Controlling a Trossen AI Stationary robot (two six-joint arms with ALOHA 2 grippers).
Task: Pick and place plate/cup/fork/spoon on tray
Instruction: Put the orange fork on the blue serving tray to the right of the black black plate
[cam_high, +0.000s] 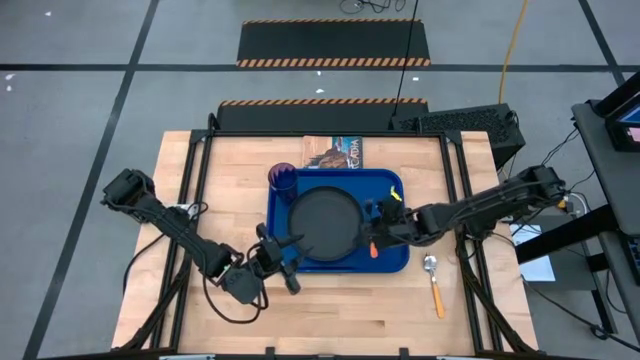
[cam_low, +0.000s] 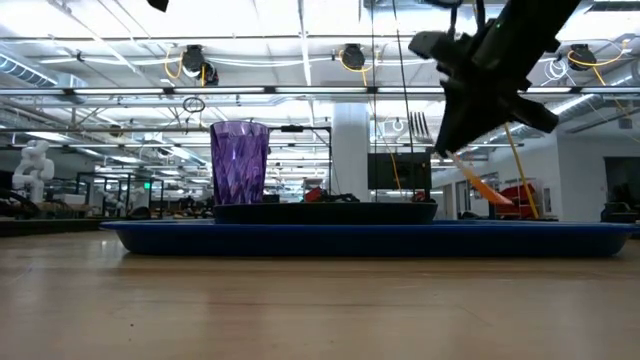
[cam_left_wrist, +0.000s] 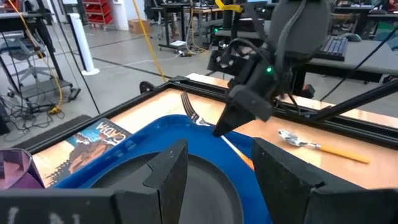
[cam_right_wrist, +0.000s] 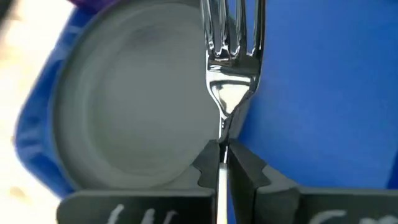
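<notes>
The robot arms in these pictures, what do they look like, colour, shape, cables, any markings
Both arms are dark, nearly black, and built of slim jointed links. The left gripper and right gripper each end in two blocky black fingers that taper to wedge tips. Black cables loop beside the left arm; a yellow tag sits near the right wrist, where a small green light glows. Pale lettering on the finger bases is unreadable.

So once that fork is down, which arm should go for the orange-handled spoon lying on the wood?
Probably the right: its gripper hangs over the blue tray's right side, nearest the orange-handled spoon.
</notes>
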